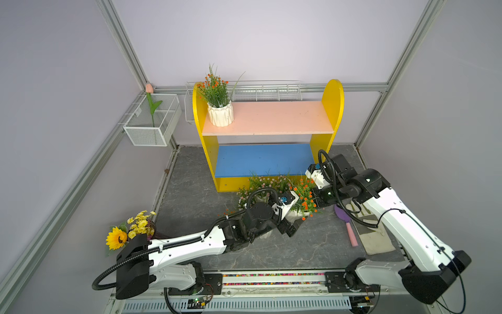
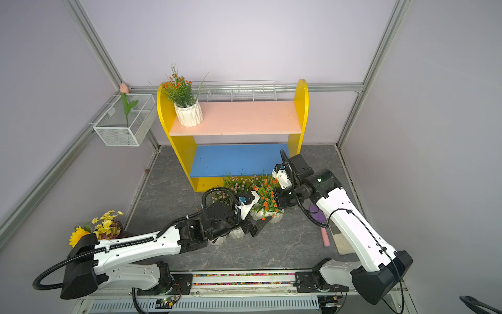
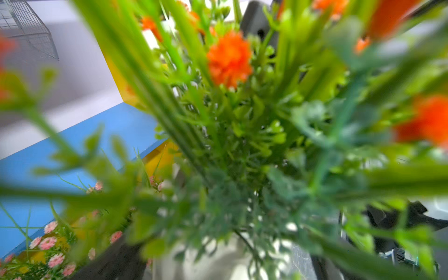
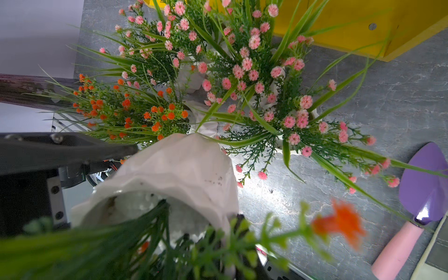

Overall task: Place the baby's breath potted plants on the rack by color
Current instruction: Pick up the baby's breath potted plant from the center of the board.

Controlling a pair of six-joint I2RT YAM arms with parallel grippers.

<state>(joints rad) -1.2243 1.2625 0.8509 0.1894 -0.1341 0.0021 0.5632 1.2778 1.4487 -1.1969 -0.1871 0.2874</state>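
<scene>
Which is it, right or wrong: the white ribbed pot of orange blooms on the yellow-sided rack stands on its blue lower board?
Wrong: the white ribbed pot of orange blooms stands on the pale pink upper board of the yellow-sided rack, as both top views show.

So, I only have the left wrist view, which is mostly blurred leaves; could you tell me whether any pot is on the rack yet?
Observer: Yes, one orange-bloom pot stands on the rack, at the left end of its pink upper board.
Operator: Thank you. Where is the right gripper?
Observer: The right gripper is shut, close beside the second orange-bloom plant, where your left gripper is open; whether it grips the pot, I cannot tell.
Operator: Is anything else lying nearby?
Observer: A purple trowel with a pink handle lies on the table, to the right of that plant.
</scene>
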